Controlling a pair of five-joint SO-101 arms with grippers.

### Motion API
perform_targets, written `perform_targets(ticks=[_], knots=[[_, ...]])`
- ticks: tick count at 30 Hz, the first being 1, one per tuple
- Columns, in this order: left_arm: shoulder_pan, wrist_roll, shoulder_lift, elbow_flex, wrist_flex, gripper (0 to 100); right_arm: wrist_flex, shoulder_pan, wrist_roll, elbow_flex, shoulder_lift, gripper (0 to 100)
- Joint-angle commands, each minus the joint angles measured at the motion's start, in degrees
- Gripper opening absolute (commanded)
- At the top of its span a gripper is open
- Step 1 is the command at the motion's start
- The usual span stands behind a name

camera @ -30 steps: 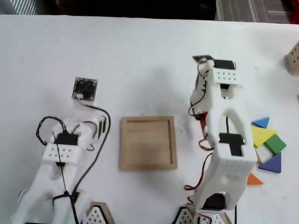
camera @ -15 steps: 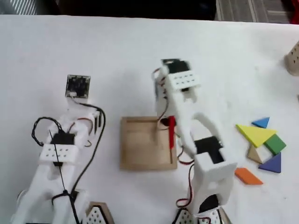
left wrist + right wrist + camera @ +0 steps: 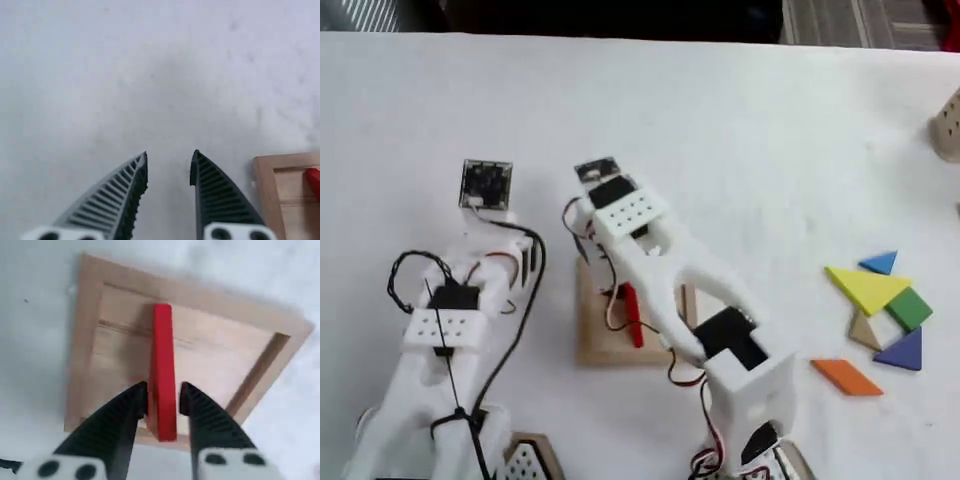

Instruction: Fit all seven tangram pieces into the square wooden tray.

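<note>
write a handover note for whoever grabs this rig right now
Left gripper: open, above bare table beside the tray.
Right gripper: open around the red piece, standing on edge in the tray.
Six pieces loose at the table's right: blue, yellow, green, tan, purple, orange.
Done: red piece released in the tray, as far as I can see.
Left: lay red flat, then fetch the six.
</note>
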Motion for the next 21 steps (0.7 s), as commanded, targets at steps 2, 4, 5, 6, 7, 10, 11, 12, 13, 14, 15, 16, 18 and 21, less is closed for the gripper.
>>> perform_targets(ticks=[2,4,5,6,7,10,11,12,13,14,15,16,18,21], knots=[[-0.13,-0.18,-0.22,-0.09,-1.05,15,-0.04,-0.84,1.23,-0.26,-1.89,28.3],[-0.13,-0.18,-0.22,-0.09,-1.05,15,0.48,-1.01,1.41,-0.35,-1.98,28.2],[-0.13,-0.18,-0.22,-0.09,-1.05,15,1.63,-0.92,1.49,-1.05,-2.51,27.8],[-0.13,-0.18,-0.22,-0.09,-1.05,15,3.65,-0.66,1.49,-2.55,-3.38,27.4],[-0.13,-0.18,-0.22,-0.09,-1.05,15,6.11,0.31,1.76,-4.22,-4.35,27.1],[-0.04,0.0,-0.22,-0.09,-1.05,15,12.88,4.7,6.24,-9.67,-8.48,26.9],[-0.04,0.0,-0.22,-0.09,-1.05,15,14.29,6.55,7.65,-10.81,-10.24,26.9],[-0.04,0.0,-0.31,-0.09,-1.05,15,14.46,8.48,8.88,-10.9,-12.44,26.9],[-0.04,0.09,-0.31,-0.09,-1.05,15,14.46,10.51,9.93,-10.2,-14.9,26.8],[0.04,0.09,-0.31,-0.09,-1.05,15,14.46,12.53,11.25,-8.97,-17.63,26.2],[0.04,0.09,-0.31,-0.09,-1.05,15,14.46,14.37,12.66,-7.47,-20.44,24.8],[0.22,0.09,-0.31,-0.09,-1.05,15,14.46,16.04,14.15,-5.98,-23.25,22.7],[1.8,0.09,-0.31,0.0,-0.88,15,14.37,19.3,16.79,-1.93,-29.05,17.2],[4.09,-0.18,-0.31,0.26,1.49,15,11.65,23.6,18.02,8.62,-35.91,7.1]])
